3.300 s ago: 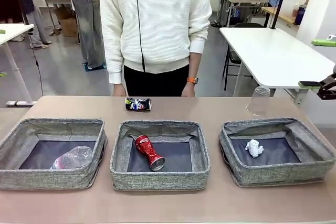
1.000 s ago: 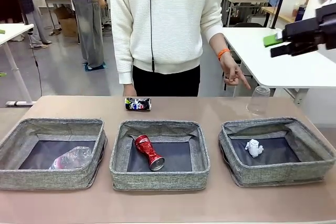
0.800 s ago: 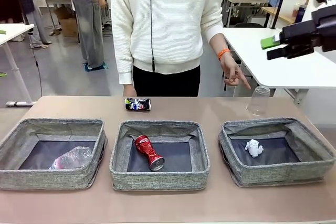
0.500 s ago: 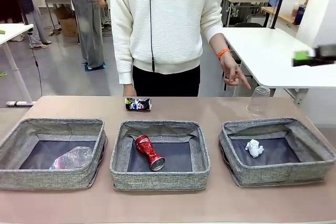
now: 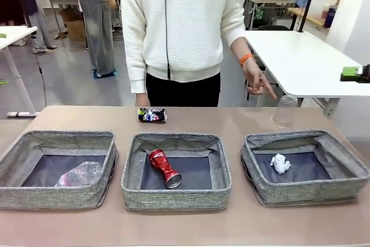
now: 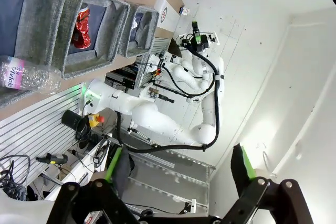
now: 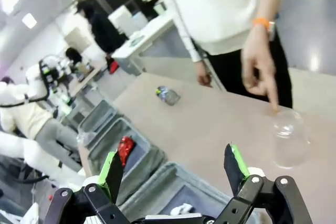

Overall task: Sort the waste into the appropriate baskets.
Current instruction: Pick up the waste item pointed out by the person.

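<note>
In the front view my right gripper [image 5: 356, 74] was mostly chopped off by the right edge, the plastic bottle [image 5: 81, 173] sat partly hidden behind the near wall of the left basket [image 5: 58, 196], and the print on the dark can [image 5: 152, 115] was way too tiny to read.

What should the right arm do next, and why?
Probably bring the open right gripper down toward the cup. The cup stands on the table just beyond the right basket, not in any basket, and the person's hand points at it.
</note>
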### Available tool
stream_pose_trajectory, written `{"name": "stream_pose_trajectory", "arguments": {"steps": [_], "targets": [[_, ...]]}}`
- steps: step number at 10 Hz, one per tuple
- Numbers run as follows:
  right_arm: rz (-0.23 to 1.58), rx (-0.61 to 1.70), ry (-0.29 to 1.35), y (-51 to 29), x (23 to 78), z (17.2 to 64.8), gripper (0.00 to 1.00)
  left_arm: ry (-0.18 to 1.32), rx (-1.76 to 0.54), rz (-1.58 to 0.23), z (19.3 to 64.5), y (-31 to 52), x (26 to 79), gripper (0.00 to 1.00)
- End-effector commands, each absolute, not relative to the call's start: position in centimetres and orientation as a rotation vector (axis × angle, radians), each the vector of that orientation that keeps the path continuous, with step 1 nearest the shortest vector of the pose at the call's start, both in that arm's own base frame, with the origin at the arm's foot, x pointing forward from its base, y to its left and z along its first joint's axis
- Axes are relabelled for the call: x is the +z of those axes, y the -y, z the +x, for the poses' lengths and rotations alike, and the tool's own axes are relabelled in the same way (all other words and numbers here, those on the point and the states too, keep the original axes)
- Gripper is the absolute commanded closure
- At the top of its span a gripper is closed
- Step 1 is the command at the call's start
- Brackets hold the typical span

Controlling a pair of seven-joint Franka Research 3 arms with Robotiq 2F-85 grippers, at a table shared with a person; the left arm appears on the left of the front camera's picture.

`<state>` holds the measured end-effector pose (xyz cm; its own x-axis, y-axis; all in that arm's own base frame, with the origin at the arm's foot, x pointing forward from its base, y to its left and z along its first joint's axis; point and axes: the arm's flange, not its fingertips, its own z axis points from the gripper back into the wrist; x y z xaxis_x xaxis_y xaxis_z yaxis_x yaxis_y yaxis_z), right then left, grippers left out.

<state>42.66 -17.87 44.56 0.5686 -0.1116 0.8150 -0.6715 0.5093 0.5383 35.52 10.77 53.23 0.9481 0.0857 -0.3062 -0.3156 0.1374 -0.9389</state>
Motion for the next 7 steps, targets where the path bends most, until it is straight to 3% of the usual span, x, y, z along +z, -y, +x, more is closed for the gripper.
{"name": "stream_pose_trajectory", "arguments": {"steps": [1, 4, 5, 6, 7], "targets": [[0.978, 0.312, 0.903, 22.9, 39.1, 50.5, 0.00, -0.192, 0.277, -1.416, 35.4, -10.8, 53.6, 0.00], [0.808, 0.604, 0.991, 22.9, 34.3, 56.7, 0.00, -0.192, 0.277, -1.416, 35.4, -10.8, 53.6, 0.00], [0.885, 0.490, 0.857, 22.3, 33.4, 58.6, 0.00, -0.192, 0.277, -1.416, 35.4, -10.8, 53.6, 0.00], [0.869, 0.523, 0.937, 23.1, 33.4, 54.8, 0.00, -0.192, 0.277, -1.416, 35.4, -10.8, 53.6, 0.00], [0.864, 0.549, 0.919, 22.5, 32.3, 57.3, 0.00, -0.192, 0.277, -1.416, 35.4, -10.8, 53.6, 0.00]]}}
